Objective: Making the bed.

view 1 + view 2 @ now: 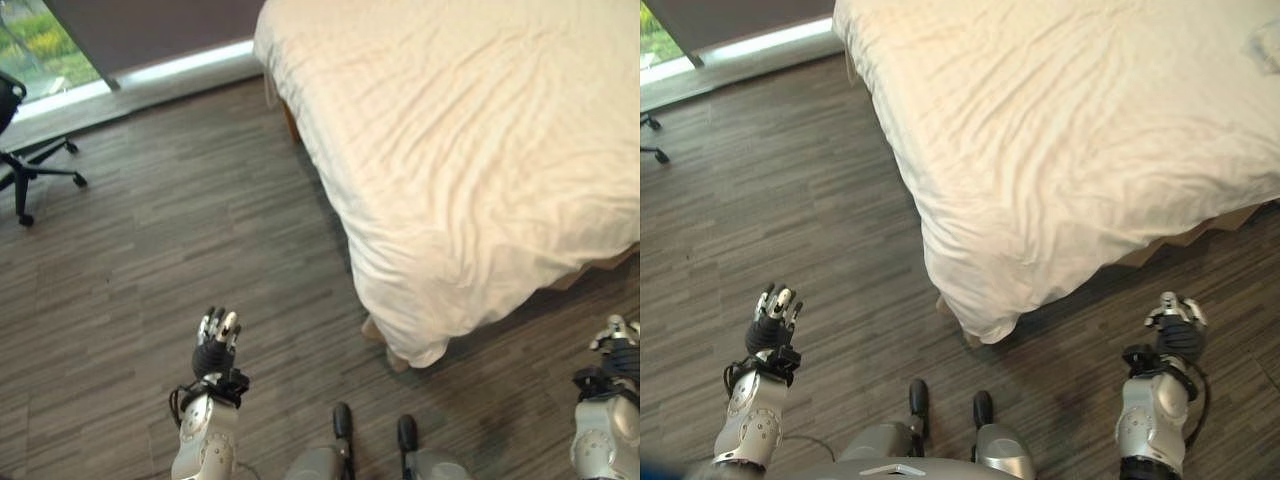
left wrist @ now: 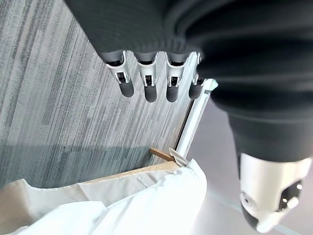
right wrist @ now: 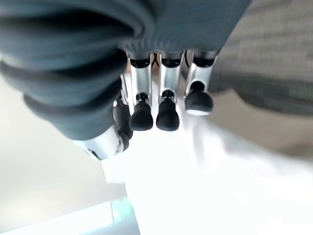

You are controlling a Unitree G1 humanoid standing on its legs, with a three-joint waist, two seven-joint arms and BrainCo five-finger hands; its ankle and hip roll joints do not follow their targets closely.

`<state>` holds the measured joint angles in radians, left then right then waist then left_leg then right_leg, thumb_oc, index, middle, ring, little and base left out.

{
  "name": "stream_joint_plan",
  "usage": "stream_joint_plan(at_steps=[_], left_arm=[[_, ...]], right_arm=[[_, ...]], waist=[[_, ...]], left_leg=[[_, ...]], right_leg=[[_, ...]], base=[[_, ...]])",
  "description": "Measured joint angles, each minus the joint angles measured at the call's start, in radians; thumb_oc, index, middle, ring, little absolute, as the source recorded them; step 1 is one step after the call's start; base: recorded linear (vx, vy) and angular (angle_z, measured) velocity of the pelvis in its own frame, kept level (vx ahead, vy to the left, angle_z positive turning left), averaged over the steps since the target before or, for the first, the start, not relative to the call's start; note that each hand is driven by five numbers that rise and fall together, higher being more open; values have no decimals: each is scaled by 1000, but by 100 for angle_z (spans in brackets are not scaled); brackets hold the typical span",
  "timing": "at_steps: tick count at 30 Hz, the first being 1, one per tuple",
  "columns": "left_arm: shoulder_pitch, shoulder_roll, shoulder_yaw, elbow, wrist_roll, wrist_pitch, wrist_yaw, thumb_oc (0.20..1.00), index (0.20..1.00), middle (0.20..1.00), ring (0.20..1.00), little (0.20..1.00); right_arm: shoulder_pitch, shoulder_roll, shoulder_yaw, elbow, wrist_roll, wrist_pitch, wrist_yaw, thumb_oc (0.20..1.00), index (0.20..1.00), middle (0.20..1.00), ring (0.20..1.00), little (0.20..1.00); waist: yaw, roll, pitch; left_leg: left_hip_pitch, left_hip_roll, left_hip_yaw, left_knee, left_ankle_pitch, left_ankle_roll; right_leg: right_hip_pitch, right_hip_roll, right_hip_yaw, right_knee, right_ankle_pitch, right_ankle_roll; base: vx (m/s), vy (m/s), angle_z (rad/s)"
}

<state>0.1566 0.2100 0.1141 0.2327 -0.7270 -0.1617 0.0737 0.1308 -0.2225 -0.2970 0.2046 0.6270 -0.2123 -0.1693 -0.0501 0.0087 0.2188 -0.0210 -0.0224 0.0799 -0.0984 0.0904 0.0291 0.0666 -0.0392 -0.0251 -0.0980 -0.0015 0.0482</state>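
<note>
One bed [image 1: 470, 150], one office chair [image 1: 20, 150], two empty robot hands: left robot hand [image 1: 217, 342], right robot hand [image 1: 1177, 328]

Your two head cameras look down from high up, side by side, and both see the same bed [image 1: 470, 150] corner and wood floor [image 1: 180, 250]. Your two wrist cameras sit very close behind each hand's fingers [image 2: 146, 83], and each looks past them at the bed.
</note>
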Motion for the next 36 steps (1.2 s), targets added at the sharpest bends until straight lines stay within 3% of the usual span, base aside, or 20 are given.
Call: stream_joint_plan(at_steps=[4, 5, 18, 22, 23, 24, 25, 26, 27, 28, 29, 30, 31, 32, 33, 34, 35, 36], left_arm=[[9, -15, -25, 1, 5, 11, -4, 1000, 1000, 1000, 1000, 1000], [15, -15, -42, 12, 5, 16, -8, 1000, 1000, 1000, 1000, 1000], [42, -14, -53, 16, 81, 20, -15, 1000, 1000, 1000, 1000, 1000], [16, 23, -18, 3, 83, 16, -14, 1000, 1000, 1000, 1000, 1000], [-4, 40, -16, -7, 83, 13, -14, 1000, 1000, 1000, 1000, 1000], [3, 40, -3, -23, 82, 10, -13, 1000, 1000, 1000, 1000, 1000], [9, 26, 14, -21, 82, 7, -13, 1000, 1000, 1000, 1000, 1000], [13, 17, 27, -19, 82, 7, -11, 1000, 1000, 1000, 1000, 1000], [-2, 8, 14, -26, 81, 3, -14, 1000, 1000, 1000, 1000, 1000], [-1, -3, 9, -37, 81, -6, -14, 1000, 1000, 1000, 1000, 1000], [-10, 1, 7, -37, 81, -7, -20, 1000, 1000, 1000, 1000, 1000], [-53, -2, -12, -31, 76, -7, -23, 1000, 1000, 1000, 1000, 1000], [-64, 4, -32, -44, 72, -9, -27, 1000, 1000, 1000, 1000, 1000], [-81, 22, -61, -71, 69, -10, -35, 1000, 1000, 1000, 1000, 1000], [-95, 25, -79, -71, 69, -10, -41, 1000, 1000, 1000, 1000, 1000], [-170, 16, -116, -60, 71, -18, -64, 1000, 1000, 1000, 1000, 1000], [-206, 16, -136, -51, 68, -22, -60, 1000, 1000, 1000, 1000, 1000], [-206, 30, -142, -48, 65, -32, -58, 1000, 1000, 1000, 1000, 1000]], right_arm=[[19, 2, 98, 10, -42, 41, 56, 200, 200, 200, 200, 200], [22, -2, 141, 13, -69, 60, 69, 1000, 1000, 1000, 1000, 1000], [72, 11, 128, 8, -159, 80, 84, 1000, 1000, 1000, 1000, 1000], [68, 3, 109, 14, -157, 72, 82, 1000, 1000, 1000, 1000, 1000], [43, -6, 114, 19, -157, 71, 85, 1000, 1000, 1000, 1000, 1000], [14, -21, 134, 27, -158, 71, 88, 1000, 1000, 1000, 1000, 1000], [-15, -40, 152, 41, -159, 76, 92, 1000, 1000, 1000, 1000, 1000], [-41, -39, 150, 34, -159, 74, 91, 1000, 1000, 1000, 1000, 1000], [-51, -33, 146, 5, -154, 59, 87, 1000, 1000, 1000, 1000, 1000], [-69, -35, 146, 3, -150, 56, 87, 1000, 1000, 1000, 1000, 1000], [-76, -35, 146, 2, -147, 54, 89, 1000, 1000, 1000, 1000, 1000], [-67, -40, 146, 0, -146, 58, 93, 1000, 1000, 1000, 1000, 1000], [-62, -45, 151, 3, -147, 61, 93, 1000, 1000, 1000, 1000, 1000], [-59, -44, 153, -11, -149, 60, 96, 1000, 1000, 1000, 1000, 1000], [-57, -47, 149, -21, -150, 61, 95, 1000, 1000, 1000, 1000, 1000], [-15, -62, 107, -29, -154, 62, 86, 1000, 1000, 1000, 1000, 1000], [-5, -48, 85, -25, -155, 63, 83, 1000, 1000, 1000, 1000, 1000], [-6, -31, 88, -18, -154, 60, 74, 1000, 1000, 1000, 1000, 1000]], waist=[[6, 11, -24], [9, 16, -27], [22, 28, -54], [27, 1, -24], [29, -23, 14], [40, -36, 28], [82, -49, 31], [88, -42, 28], [56, -31, 26], [49, -29, 26], [48, -36, 26], [11, -18, 19], [7, -27, 14], [-7, -46, 18], [-22, -45, 19], [-69, -45, 21], [-103, -67, 28], [-93, -79, 28]], left_leg=[[11, 0, 1, 0, 0, 1], [22, 1, 4, 0, 0, 1], [42, 5, -1, 4, 0, 1], [-72, 2, -32, 192, -22, -33], [-153, -22, -86, 349, -23, -45], [-188, -46, -210, 445, -39, -64], [-197, -61, -354, 543, -90, -84], [-187, -46, -434, 627, -135, -98], [-138, 3, -496, 677, -180, -125], [-90, -2, -536, 678, -216, -106], [-61, 7, -536, 652, -244, -98], [-53, 10, -528, 645, -293, -104], [-19, 14, -508, 569, -329, -86], [30, 7, -464, 437, -358, -58], [31, 13, -446, 387, -339, -52], [39, -28, -431, 342, -387, -78], [13, -81, -410, 370, -392, -50], [-3, -101, -350, 355, -371, -35]], right_leg=[[11, -1, 1, 0, 0, 0], [22, 0, 2, 0, 0, 0], [39, 4, 5, 9, -11, 4], [-36, 1, 8, 102, -41, -24], [-63, -9, 30, 138, -44, -24], [-79, -13, 74, 153, -46, -17], [-96, -8, 160, 168, -48, -26], [-98, 11, 210, 170, -37, -23], [-119, 40, 267, 194, -27, 7], [-134, 54, 331, 209, -25, 23], [-151, 54, 373, 215, -23, 22], [-174, 69, 427, 226, -9, 55], [-199, 81, 498, 230, 8, 67], [-229, 55, 584, 191, 56, 99], [-240, 39, 585, 175, 66, 113], [-283, -12, 578, 163, 83, 146], [-297, -33, 591, 150, 120, 181], [-332, -54, 564, 118, 204, 180]], base=[[0, 0, 0], [0, 0, 0], [-10, -19, 0], [-210, -11, 2], [-23, 183, -37], [24, 146, -122], [81, 186, -175], [45, 277, -206], [41, 428, -182], [-44, 507, -180], [-255, 678, -159], [-398, 713, -159], [-372, 523, -198], [-360, 378, -174], [-409, 376, -134], [-615, 529, -38], [-633, 500, -76], [-645, 482, -166]])
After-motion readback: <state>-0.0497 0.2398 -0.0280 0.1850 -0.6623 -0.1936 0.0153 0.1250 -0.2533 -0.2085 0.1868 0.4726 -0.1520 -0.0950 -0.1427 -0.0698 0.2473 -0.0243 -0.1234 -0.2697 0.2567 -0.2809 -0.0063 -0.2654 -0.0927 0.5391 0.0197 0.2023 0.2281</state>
